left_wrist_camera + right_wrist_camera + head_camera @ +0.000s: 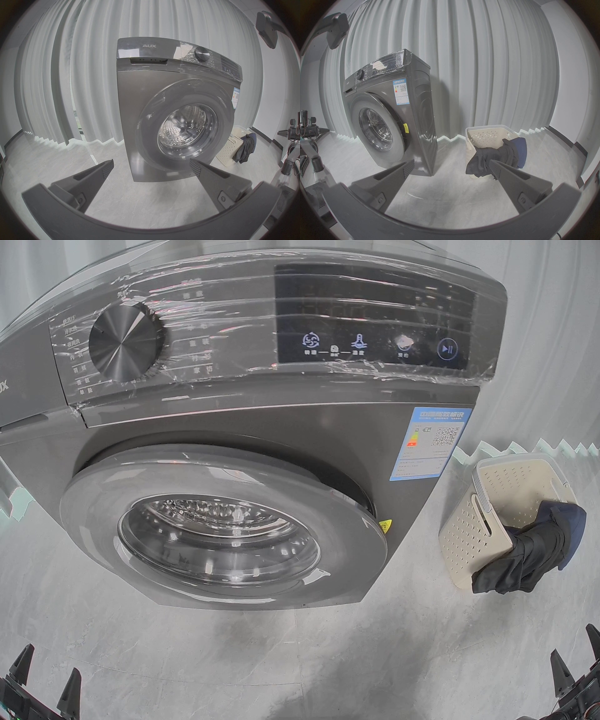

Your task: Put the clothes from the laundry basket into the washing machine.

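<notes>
Washer stands straight ahead in the head view, grey, with clear film over its panel and dial. Its round door sits closed against the front, and the steel drum shows through the glass. The basket, pale and perforated, stands on the floor just beside the washer, on the robot's right of it. Clothes lie in it: a black piece spills over the rim and hangs down the outside, and a navy piece lies behind. The left gripper hangs low in front of the washer and the right gripper low in front of the basket.

In the left wrist view the left gripper faces the washer, well apart from it. Its fingers are released, with nothing between them. The basket and clothes sit past the washer's far front corner.

In the right wrist view the right gripper has its fingers spread wide and empty. The basket stands near the washer, at its side wall. The black piece drapes over the rim and the navy piece lies next to it
</notes>
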